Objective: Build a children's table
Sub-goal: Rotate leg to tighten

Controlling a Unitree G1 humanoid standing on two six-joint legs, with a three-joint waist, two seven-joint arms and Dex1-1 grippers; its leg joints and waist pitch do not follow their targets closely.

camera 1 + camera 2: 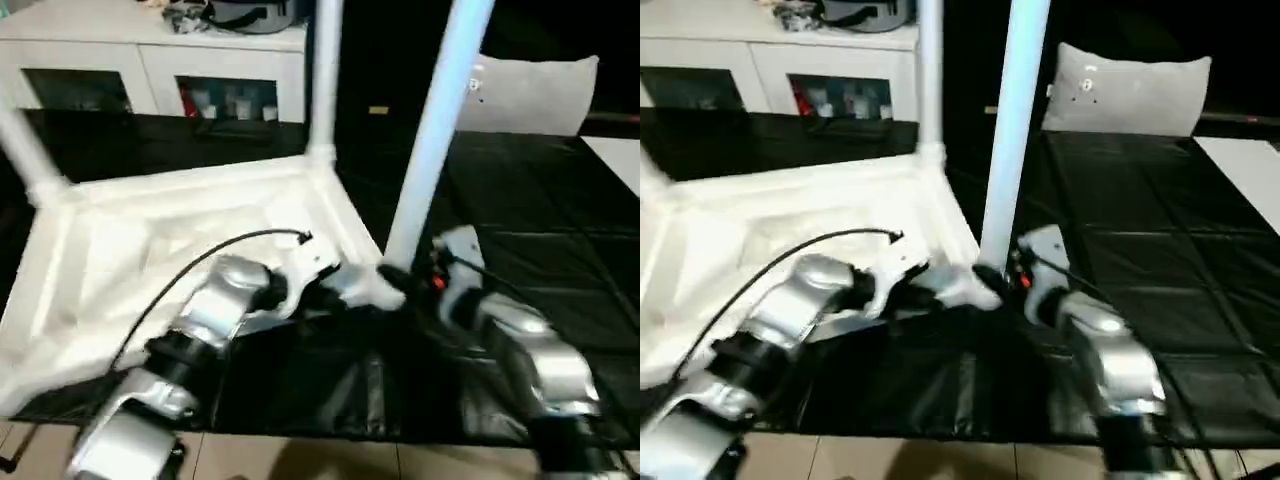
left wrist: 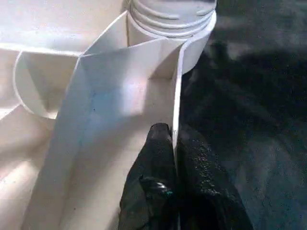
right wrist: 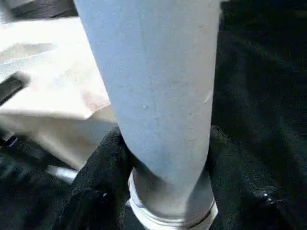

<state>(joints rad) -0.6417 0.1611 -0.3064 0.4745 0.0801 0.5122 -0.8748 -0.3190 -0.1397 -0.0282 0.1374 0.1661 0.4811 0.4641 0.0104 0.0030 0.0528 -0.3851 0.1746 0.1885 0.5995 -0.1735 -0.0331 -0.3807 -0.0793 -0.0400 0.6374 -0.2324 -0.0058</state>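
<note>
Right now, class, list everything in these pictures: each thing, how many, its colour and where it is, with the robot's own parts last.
Table top: one, white, upside down on the black mat, ribbed underside up.
Legs: three, white; two standing in far corner sockets, one tilted at the near corner.
Mat: one, black, on a work table.
Cabinet: one, white, behind.
Cushion: one, grey-white, far right.
Left gripper: black, shut on the table top's rim.
Right gripper: black, around the tilted leg's base.
</note>
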